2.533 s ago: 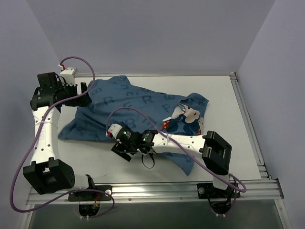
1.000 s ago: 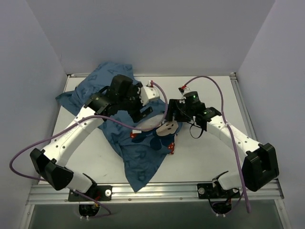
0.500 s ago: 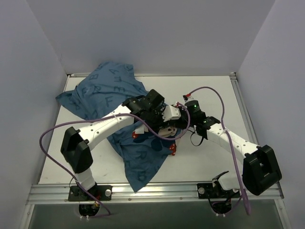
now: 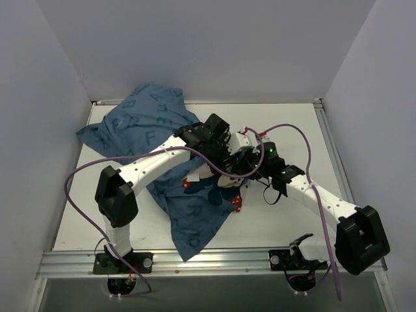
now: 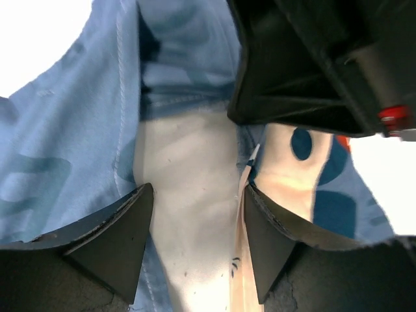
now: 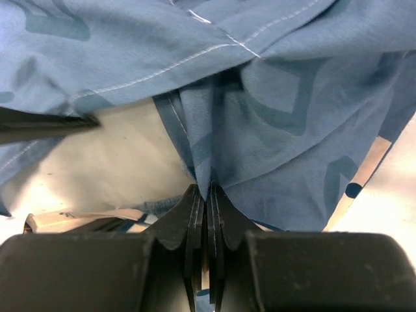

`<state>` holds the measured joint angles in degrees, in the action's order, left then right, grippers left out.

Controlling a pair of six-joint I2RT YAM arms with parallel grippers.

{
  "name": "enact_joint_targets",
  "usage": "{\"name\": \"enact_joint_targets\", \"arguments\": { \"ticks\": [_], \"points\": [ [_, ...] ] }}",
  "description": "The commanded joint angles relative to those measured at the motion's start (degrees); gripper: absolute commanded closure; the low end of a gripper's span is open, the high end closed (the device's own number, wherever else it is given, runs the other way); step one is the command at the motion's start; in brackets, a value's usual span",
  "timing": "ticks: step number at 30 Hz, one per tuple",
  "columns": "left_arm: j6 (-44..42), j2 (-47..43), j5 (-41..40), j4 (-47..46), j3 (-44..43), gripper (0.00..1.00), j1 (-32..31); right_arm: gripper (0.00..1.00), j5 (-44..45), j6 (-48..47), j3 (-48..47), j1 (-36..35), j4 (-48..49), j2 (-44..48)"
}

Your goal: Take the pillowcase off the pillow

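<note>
A flat white rectangular tabletop (image 4: 305, 117) fills the middle of the scene, closed in by plain pale lavender-grey walls: far (image 4: 208, 52), left (image 4: 32, 143) and right (image 4: 383, 130). A ribbed aluminium rail (image 4: 214, 261) runs along the near edge, and a slimmer one (image 4: 339, 170) along the right edge. Below the near rail lies a dark grey floor (image 4: 214, 294). The light is soft and even.

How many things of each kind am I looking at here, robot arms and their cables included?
Robot arms: 2, the left arm and the right arm
Purple cables: 2, one per arm
Blue printed pillowcase: 1
White pillow: 1, only a patch showing at the cover's opening
Total: 6
</note>
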<state>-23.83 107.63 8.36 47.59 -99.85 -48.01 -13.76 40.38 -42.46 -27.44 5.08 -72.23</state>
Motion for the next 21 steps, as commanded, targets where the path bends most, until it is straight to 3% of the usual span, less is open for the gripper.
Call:
{"name": "enact_joint_targets", "arguments": {
  "ticks": [1, 7, 12, 16, 21],
  "points": [
    [3.0, -1.5, 6.9, 0.0, -4.5, 0.34, 1.2, 1.00, 0.5, 1.2, 3.1, 0.3, -0.1, 2.5],
    [3.4, 2.4, 5.4, 0.6, -4.7, 0.34, 3.0, 1.00, -3.8, 6.6, 8.0, 0.5, 7.7, 3.8],
    [2.0, 4.2, 4.1, 2.4, -7.6, 0.34, 2.9, 1.00, -2.1, 6.2, 8.0, 0.9, 5.4, 4.5],
    [-1.5, 3.9, 2.9, 3.2, -4.7, 0.35, 1.3, 1.00, -1.4, 7.0, 7.7, 1.6, 5.2, 5.5],
    [-8.3, -2.6, 2.7, 1.0, 3.0, 0.38, -6.2, 1.00, -0.2, 7.3, 6.0, 2.9, 5.0, 5.2]
  ]
}}
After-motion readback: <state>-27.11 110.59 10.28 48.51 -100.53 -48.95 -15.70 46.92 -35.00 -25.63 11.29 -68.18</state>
